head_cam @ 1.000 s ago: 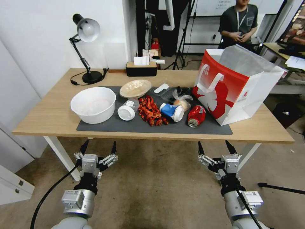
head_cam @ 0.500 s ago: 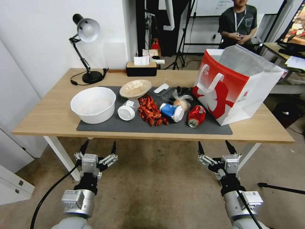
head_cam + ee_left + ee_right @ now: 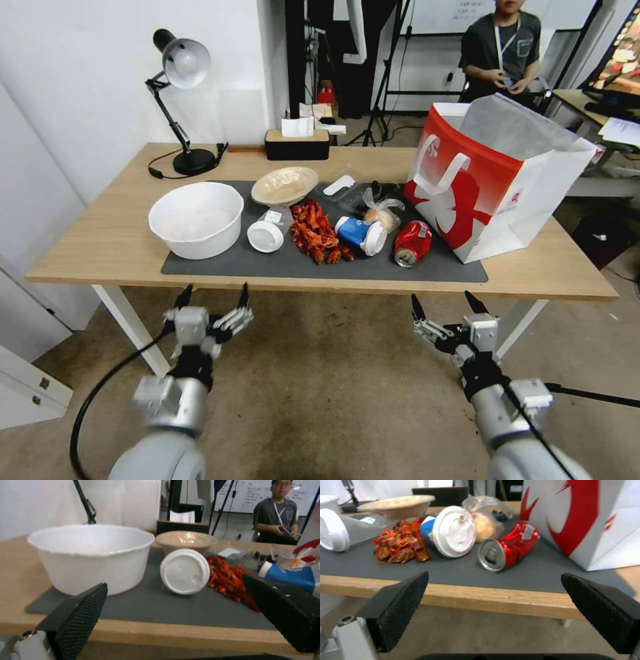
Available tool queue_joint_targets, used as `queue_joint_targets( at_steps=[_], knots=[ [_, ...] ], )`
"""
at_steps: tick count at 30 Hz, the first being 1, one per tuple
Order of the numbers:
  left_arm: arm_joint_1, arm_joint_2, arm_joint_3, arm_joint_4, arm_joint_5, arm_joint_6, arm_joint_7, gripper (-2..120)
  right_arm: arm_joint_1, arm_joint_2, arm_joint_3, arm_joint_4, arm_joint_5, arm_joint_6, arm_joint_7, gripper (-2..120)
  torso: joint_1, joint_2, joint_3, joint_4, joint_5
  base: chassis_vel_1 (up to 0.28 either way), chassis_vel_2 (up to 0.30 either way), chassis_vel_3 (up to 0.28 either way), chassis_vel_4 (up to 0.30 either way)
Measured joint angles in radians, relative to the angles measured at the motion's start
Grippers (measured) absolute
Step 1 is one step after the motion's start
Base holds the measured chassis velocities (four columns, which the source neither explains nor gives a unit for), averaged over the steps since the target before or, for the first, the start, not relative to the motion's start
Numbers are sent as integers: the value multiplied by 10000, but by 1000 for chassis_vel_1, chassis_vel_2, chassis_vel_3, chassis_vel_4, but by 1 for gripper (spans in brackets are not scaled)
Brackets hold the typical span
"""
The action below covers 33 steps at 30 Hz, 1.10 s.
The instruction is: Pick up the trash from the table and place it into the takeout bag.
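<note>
The trash lies on the dark mat of the table (image 3: 100, 247): a crushed red can (image 3: 411, 243) (image 3: 508, 546), a blue paper cup with white lid (image 3: 361, 235) (image 3: 450, 531), a knotted clear bag (image 3: 382, 210), red shells (image 3: 317, 232) (image 3: 226, 580), a white-lidded clear cup (image 3: 267, 233) (image 3: 185, 571) and a beige bowl (image 3: 285, 185). The takeout bag (image 3: 493, 180) stands open at the right end. My left gripper (image 3: 213, 299) and right gripper (image 3: 443, 303) are held open in front of the table's front edge, holding nothing.
A big white bowl (image 3: 196, 219) sits on the mat's left end. A black desk lamp (image 3: 180, 100) and a dark tissue box (image 3: 297, 143) stand at the back edge. Bare floor lies under both arms.
Both arms have moved slightly toward the table's front edge, the grippers still open. The things on the table have not moved.
</note>
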Motion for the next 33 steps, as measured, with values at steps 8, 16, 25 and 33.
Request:
queue_joint_targets(
  at_steps=[8, 16, 25, 33],
  knots=[
    [-29, 20, 38, 89, -116, 138, -38, 100, 313, -151, 107, 18, 396, -214, 436, 100, -2, 0, 0, -1, 0, 0, 0, 0, 0],
    [-15, 19, 25, 94, -102, 103, -19, 100, 331, -157, 98, -7, 400, -96, 487, 100, -4, 0, 0, -1, -1, 0, 0, 0, 0],
    [48, -32, -1, 74, -66, 83, -6, 100, 381, -228, 76, -22, 410, -42, 519, 100, -4, 1, -1, -1, -2, 0, 0, 0, 0],
    [153, 14, -38, -41, -13, 217, 122, 100, 381, -367, 217, 146, 403, -136, 386, 100, -3, 1, -1, -2, -1, 0, 0, 0, 0]
  ],
)
